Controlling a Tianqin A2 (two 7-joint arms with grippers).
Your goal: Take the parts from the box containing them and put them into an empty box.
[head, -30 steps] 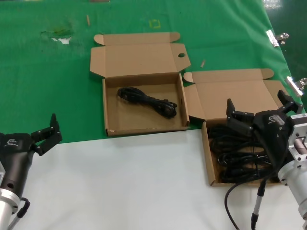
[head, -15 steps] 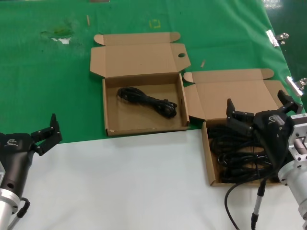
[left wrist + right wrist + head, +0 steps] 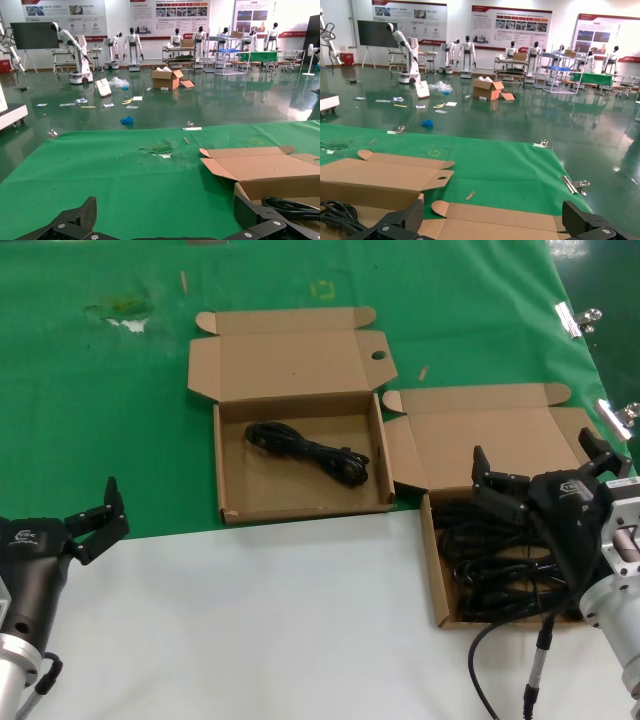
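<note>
The right end effector (image 3: 535, 472), fingers spread and grasping nothing, is held over the parts (image 3: 495, 560) piled in the right-hand box (image 3: 434, 585); the left end effector (image 3: 100, 515), likewise spread, is parked beside the worktop's (image 3: 280, 620) near-left edge.

Table (image 3: 250, 620) is showing white front, green cloth (image 3: 90, 410) behind. Two open cardboard boxes lying on it: one (image 3: 300, 495) on green, other (image 3: 435, 580) straddling the edge at right.

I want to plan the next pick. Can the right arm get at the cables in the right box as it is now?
Probably yes. The right gripper hangs open over the cables in the right box, whose lid lies folded back. Nothing covers them.
</note>
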